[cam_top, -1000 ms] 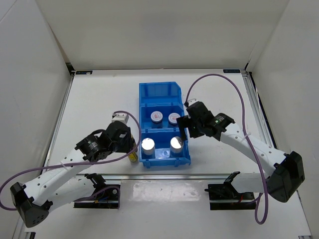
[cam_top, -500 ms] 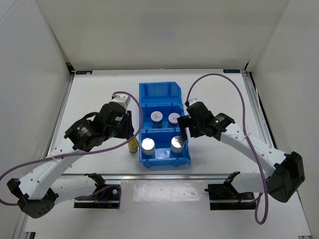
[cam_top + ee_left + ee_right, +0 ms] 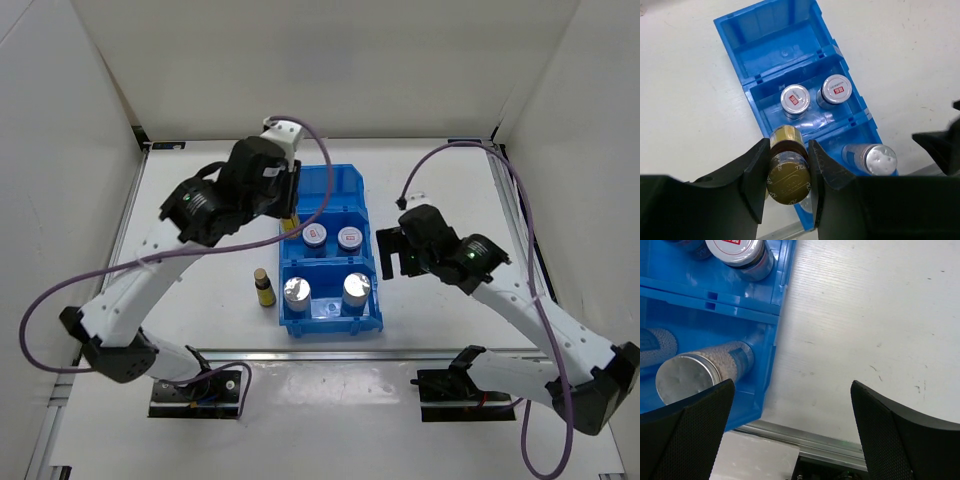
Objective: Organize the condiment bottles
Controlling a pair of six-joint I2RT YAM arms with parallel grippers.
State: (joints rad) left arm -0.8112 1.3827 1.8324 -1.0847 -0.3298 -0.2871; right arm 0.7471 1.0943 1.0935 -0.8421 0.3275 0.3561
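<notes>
Robot lab — white-walled test enclosure

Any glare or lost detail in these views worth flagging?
Top external: both silver tops in the blue bin blow out to white. Left wrist: pincer fingers near-black, amber bottle crisp. Right wrist: even light, silver-topped cylinder readable.

Far compartment: open from above.
Middle compartment: two jars.
Near compartment: two cylinders.
Desk left of bin: standing amber bottle.
Above left wall: left tool clamping held amber bottle.
Right wall: right tool just beside it, fingers spread.
</notes>
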